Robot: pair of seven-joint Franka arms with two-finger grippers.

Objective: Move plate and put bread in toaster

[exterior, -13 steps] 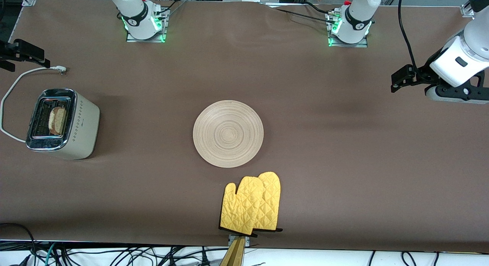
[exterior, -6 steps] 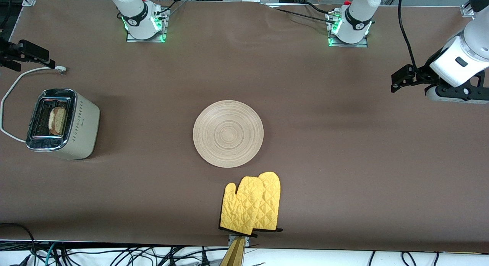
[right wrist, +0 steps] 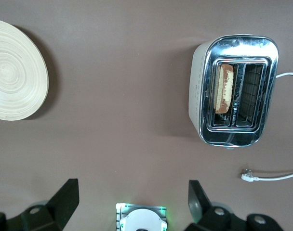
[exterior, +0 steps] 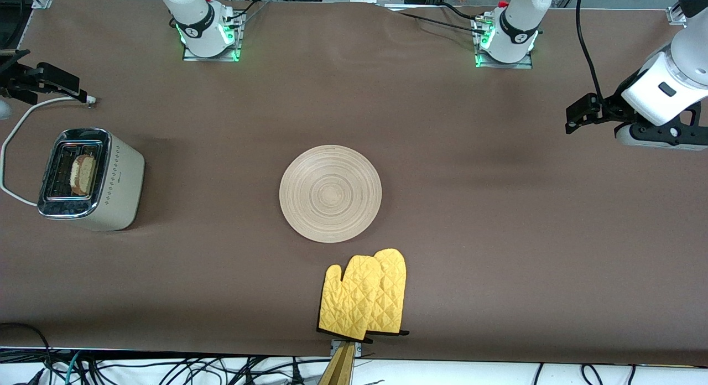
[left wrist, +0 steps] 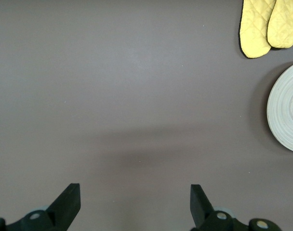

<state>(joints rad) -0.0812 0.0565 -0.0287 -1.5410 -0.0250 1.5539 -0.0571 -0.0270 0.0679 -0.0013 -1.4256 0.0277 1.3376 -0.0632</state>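
Both parts of the task look finished, judging by how things lie. Bread [exterior: 83, 173] stands upright in one slot of the toaster [exterior: 119, 192], at the right arm's end of the desk [exterior: 498, 235]; the second slot is empty. Plate [exterior: 330, 193] lies flat and bare at mid-desk, with a pair of yellow mitts [exterior: 365, 296] just nearer the front camera, close to it but apart. The toaster's cord [exterior: 16, 125] trails loose on the desk, its plug lying free.

Left gripper [left wrist: 134, 204] hangs spread and empty over bare desk at the left arm's end, well apart from the plate. Right gripper [right wrist: 132, 202] is likewise spread and empty, raised near the desk edge by the cord's plug, clear of the toaster.

Nothing visible remains to be handled. Whether the toaster lever is meant to be pressed cannot be told.
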